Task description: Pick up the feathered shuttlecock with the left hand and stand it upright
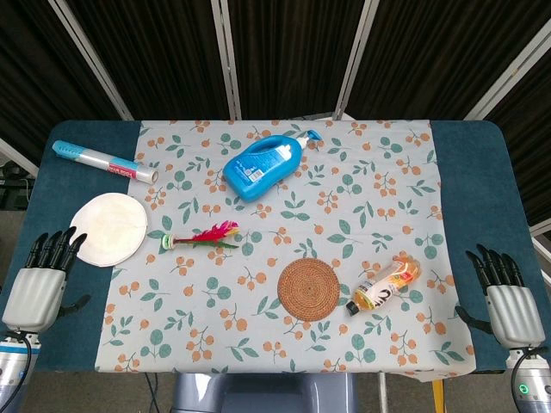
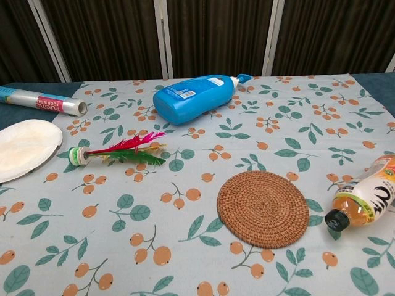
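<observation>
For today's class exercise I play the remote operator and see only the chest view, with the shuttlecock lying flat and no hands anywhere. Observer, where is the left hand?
Observer: In the head view the left hand sits at the table's near left corner, holding nothing, fingers apart.
Operator: How does it stand to the shuttlecock?
Observer: Well apart. The feathered shuttlecock lies to its right, with the white round pad between them.
Operator: And the right hand?
Observer: The right hand rests off the near right corner, also holding nothing, beyond the orange bottle.
</observation>
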